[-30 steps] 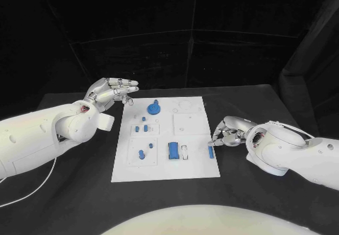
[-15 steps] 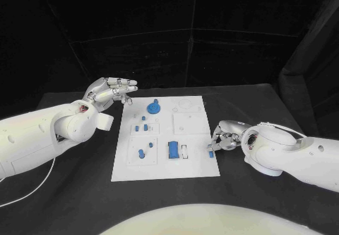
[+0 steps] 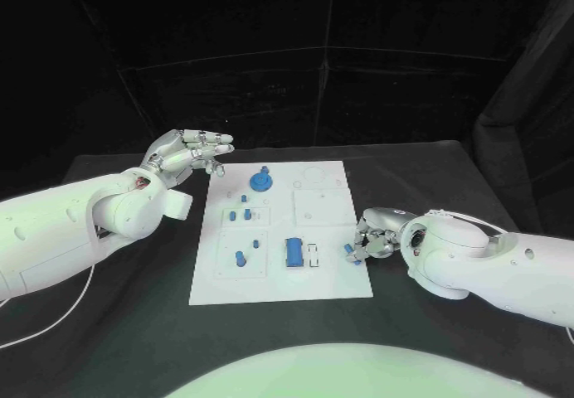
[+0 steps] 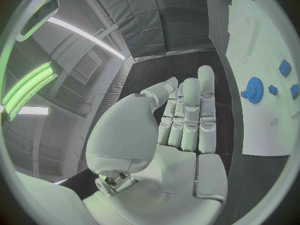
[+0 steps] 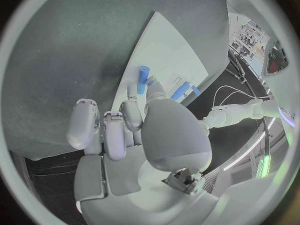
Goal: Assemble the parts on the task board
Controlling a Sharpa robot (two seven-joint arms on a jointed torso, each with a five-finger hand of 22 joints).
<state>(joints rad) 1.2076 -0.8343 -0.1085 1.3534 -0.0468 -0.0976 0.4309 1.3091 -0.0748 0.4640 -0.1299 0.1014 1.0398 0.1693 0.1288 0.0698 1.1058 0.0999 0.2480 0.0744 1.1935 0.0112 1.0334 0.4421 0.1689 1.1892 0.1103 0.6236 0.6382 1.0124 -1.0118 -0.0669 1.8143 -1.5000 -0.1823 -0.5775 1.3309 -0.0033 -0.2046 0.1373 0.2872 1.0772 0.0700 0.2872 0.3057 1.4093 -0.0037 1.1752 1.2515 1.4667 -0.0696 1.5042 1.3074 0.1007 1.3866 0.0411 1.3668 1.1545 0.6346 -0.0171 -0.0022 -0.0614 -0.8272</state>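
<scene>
The white task board point(image 3: 323, 286) lies in the middle of the black table. A blue gear with a knob point(image 3: 262, 180) stands near the board's far end, and a blue block point(image 3: 293, 252) and several small blue pieces point(image 3: 240, 259) sit nearer me. My right hand point(image 3: 374, 240) is at the board's right edge with its fingers curled in, and it pinches a small blue bar point(image 3: 351, 249) point(image 5: 143, 76) between thumb and a finger. My left hand point(image 3: 189, 152) point(image 4: 186, 119) hovers off the board's far left corner, fingers straight, holding nothing.
The board point(image 4: 262, 45) carries the blue gear point(image 4: 254, 90) and small blue pieces point(image 4: 284, 67) in the left wrist view. Bare black table lies on both sides of the board. A white cable point(image 3: 48, 323) trails on the table at the left.
My right hand has shifted a little at the board's right edge, still closed on the small blue bar, which now sits tilted at the fingertips. The left hand has stayed in place.
</scene>
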